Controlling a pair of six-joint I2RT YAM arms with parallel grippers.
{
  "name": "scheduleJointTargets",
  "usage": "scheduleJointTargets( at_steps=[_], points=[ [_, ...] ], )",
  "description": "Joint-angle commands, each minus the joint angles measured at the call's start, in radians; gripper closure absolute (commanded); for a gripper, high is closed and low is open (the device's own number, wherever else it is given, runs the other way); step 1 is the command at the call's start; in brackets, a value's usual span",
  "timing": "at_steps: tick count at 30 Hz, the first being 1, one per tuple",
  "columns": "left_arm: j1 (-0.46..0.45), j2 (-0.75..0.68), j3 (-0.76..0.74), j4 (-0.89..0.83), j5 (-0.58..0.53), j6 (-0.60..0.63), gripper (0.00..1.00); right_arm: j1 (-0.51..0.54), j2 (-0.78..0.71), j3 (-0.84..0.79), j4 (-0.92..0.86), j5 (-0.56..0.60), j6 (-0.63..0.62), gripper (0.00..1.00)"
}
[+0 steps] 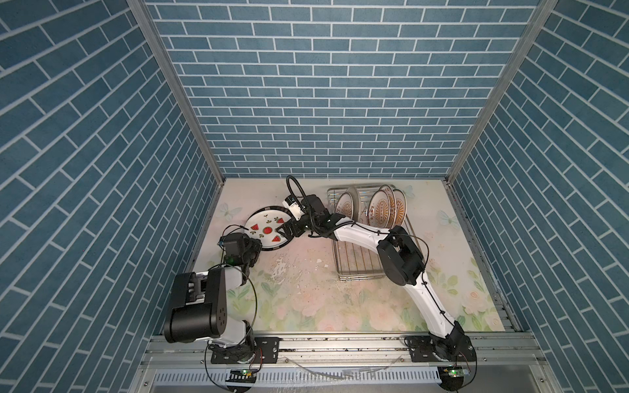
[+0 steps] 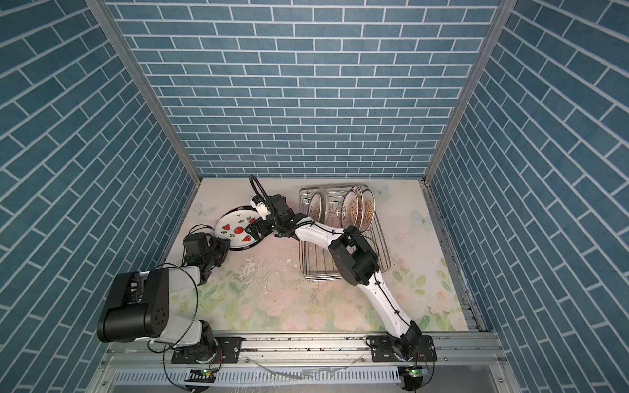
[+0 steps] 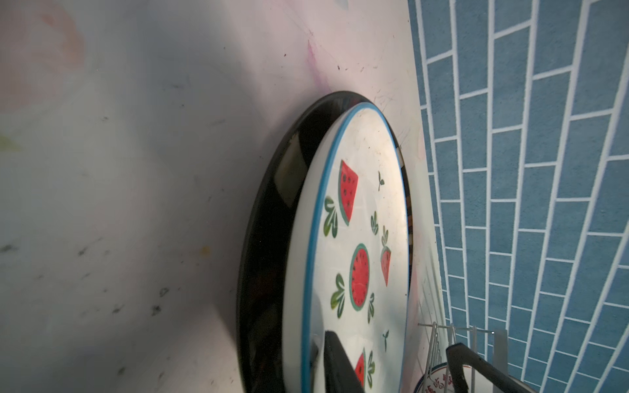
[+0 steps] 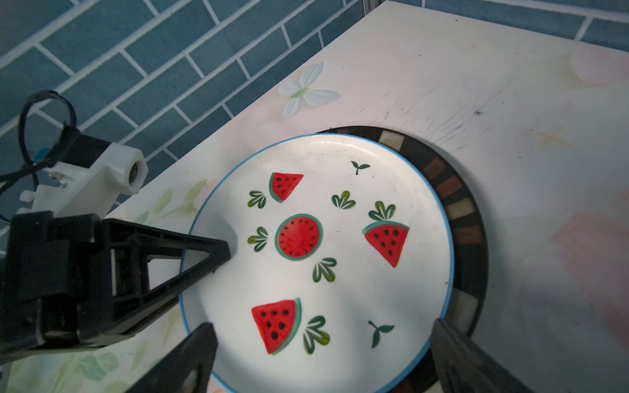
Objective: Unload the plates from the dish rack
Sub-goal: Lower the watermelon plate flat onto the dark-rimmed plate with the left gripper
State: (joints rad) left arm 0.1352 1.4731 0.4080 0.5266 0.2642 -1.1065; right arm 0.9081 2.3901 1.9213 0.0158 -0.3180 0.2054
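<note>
The floral-printed table (image 1: 306, 299) carries the dish rack (image 1: 355, 262) toward its far right part. The nearer stretch of the rack's grid floor is bare. The right arm (image 1: 357, 234) reaches over the rack from its near right corner and out past its left side.

Beside the rack's far left corner, well clear of the wires, a large dark-rimmed plate (image 4: 469, 217) lies flat on the table. The watermelon plate (image 4: 323, 238), white with a thin blue edge, lies face up on top of it, shifted a little so that the dark rim shows mostly on one side.

The orange sunburst plates (image 1: 381, 207) stand on edge among the prongs at the rack's far end, in both top views.

The right gripper (image 1: 284, 228) hangs over the edge of the watermelon plate that faces the rack. Its jaws are spread as wide as they go, one finger (image 4: 200, 347) on each side of the plate's near part, with nothing between them.

The left gripper (image 1: 256, 247) sits at the plate's edge farthest from the rack. Its jaws are slightly parted: one finger (image 3: 340, 364) lies against the plate's upper face just inside the rim, the other is clear above it, and no grip on the plate shows
</note>
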Motion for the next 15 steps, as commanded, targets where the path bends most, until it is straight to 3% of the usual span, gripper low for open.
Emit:
scheduleJointTargets(
  at_steps=[1, 2, 7, 10, 15],
  points=[
    [0.006, 0.000, 0.034, 0.015, 0.012, 0.020, 0.72, 0.008, -0.033, -0.019, 0.018, -0.003, 0.023, 0.01],
    [0.006, 0.000, 0.036, 0.009, 0.011, 0.020, 0.66, 0.008, -0.034, -0.019, 0.017, -0.003, 0.023, 0.01],
    [0.006, -0.011, 0.043, -0.012, 0.001, 0.031, 0.64, 0.008, -0.032, -0.019, 0.017, -0.001, 0.023, 0.01],
    [0.006, -0.025, 0.057, -0.056, -0.009, 0.040, 0.53, 0.007, -0.031, -0.018, 0.016, -0.001, 0.022, 0.01],
    [0.006, -0.054, 0.108, -0.194, -0.041, 0.076, 0.52, 0.007, -0.021, -0.009, 0.013, -0.003, 0.023, 0.01]
  ],
)
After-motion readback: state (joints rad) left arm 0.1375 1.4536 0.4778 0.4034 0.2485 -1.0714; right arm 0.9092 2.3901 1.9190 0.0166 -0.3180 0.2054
